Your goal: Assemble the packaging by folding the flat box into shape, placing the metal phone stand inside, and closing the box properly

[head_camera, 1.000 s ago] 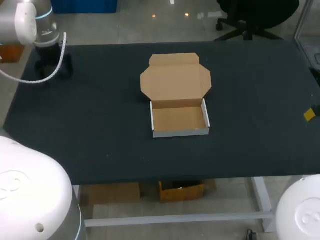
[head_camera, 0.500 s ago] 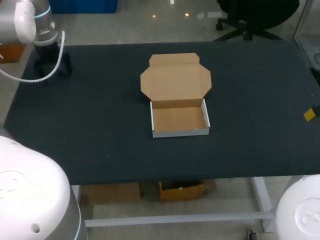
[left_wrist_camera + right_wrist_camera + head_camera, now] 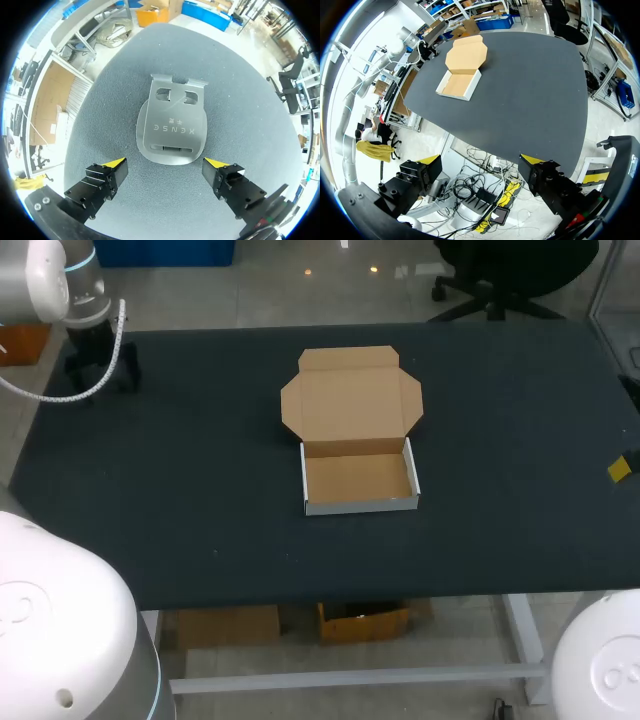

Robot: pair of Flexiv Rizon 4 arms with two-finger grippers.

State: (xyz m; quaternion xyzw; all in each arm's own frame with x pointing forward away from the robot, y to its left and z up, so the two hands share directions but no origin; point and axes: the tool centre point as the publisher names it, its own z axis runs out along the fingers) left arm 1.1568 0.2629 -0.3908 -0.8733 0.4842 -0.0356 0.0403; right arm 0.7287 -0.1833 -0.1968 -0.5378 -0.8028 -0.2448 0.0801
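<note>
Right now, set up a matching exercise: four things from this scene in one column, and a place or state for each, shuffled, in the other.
1 box
2 phone stand
3 left hand
4 right hand

A open, beyond the edge of the table
B open, over the phone stand
C lying flat on the table
D empty, lid folded back

Pairs: 1-D, 2-C, 3-B, 4-A

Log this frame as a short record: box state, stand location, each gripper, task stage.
box: cardboard box folded into a tray at mid-table, empty
lid: lid open, lying flat behind the tray
stand: metal phone stand lying flat on the table, outside the box
left arm: left gripper open, above the stand, not touching it
right arm: right gripper open, empty, beyond the table's edge
stage: stand not yet gripped; box not closed
</note>
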